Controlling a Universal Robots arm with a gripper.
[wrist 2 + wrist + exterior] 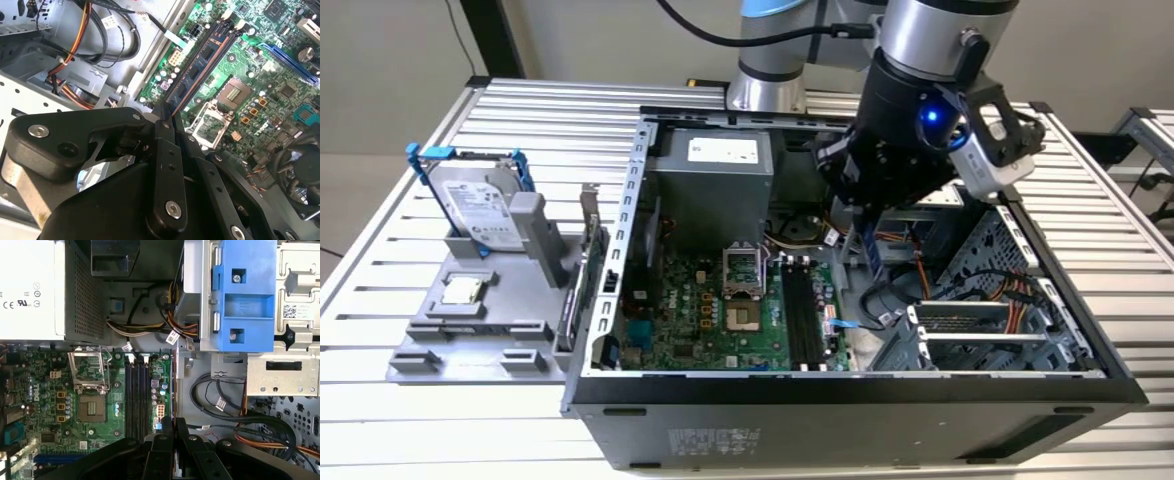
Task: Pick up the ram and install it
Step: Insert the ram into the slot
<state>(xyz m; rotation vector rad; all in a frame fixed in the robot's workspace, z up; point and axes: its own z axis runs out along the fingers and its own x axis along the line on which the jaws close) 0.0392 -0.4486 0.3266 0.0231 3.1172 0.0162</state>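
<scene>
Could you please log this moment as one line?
pincer: shut on ram | location: above motherboard in open case | memory slots: empty

Your arm (927, 45) comes in from above with the wrist pointing pretty much straight down, and the gripper (173, 424) has its black fingers (169, 165) squeezed right together.

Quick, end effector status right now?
End effector: closed, holding the ram, seen edge-on in the second wrist view.
</scene>
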